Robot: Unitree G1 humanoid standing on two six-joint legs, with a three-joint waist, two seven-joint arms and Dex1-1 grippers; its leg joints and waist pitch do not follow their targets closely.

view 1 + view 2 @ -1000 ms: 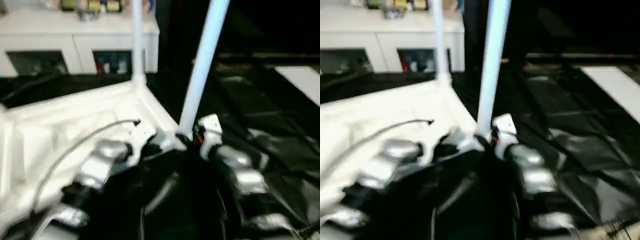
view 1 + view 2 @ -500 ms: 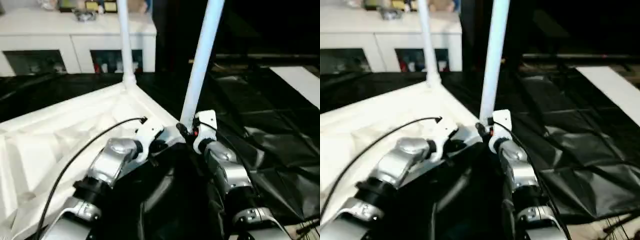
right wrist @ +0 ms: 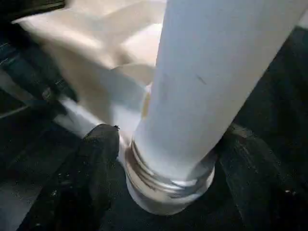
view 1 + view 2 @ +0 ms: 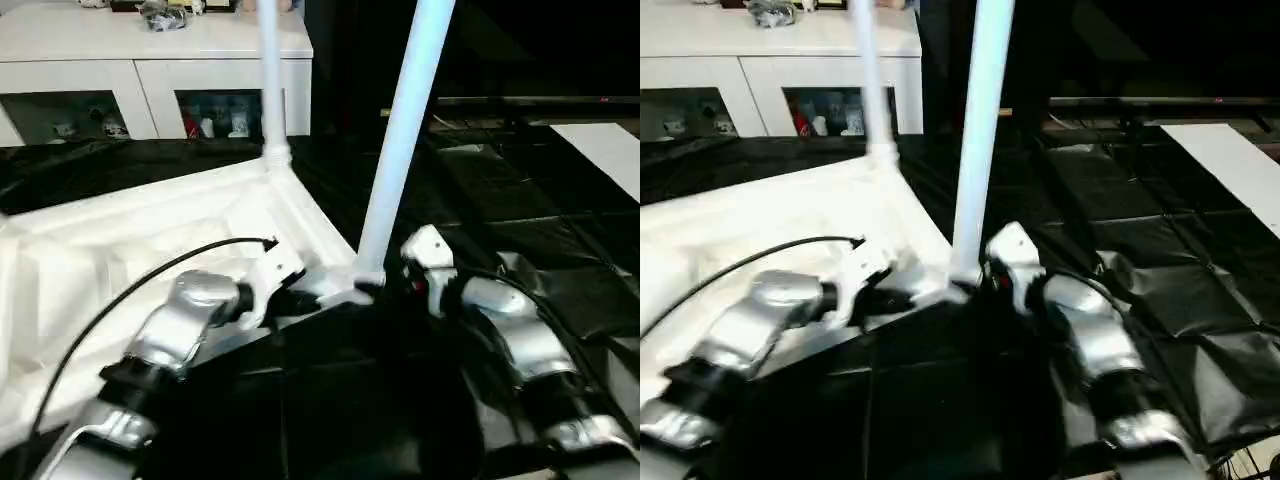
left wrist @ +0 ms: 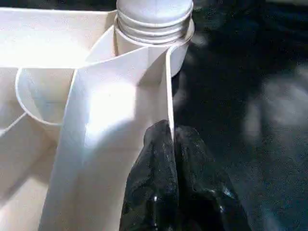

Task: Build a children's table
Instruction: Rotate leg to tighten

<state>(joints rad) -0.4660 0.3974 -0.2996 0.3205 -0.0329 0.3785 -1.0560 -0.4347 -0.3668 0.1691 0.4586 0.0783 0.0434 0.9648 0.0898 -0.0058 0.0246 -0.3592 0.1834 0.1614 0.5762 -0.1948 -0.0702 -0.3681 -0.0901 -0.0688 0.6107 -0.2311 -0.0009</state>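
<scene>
My left gripper (image 5: 171, 144) is pinched onto the rim of the upturned white plastic ribbed tabletop (image 4: 120, 250). Just right, the long white tapered tube leg (image 4: 400, 140) stands in its corner socket, right gripper (image 3: 163, 159) spread open around its base.

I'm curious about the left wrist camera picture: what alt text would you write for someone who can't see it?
Two black fingers of the left gripper pinch the thin white edge wall of the upside-down tabletop, shut on it. Just beyond, the ridged base of a white leg sits in the round corner socket, with dark floor covering alongside.
</scene>
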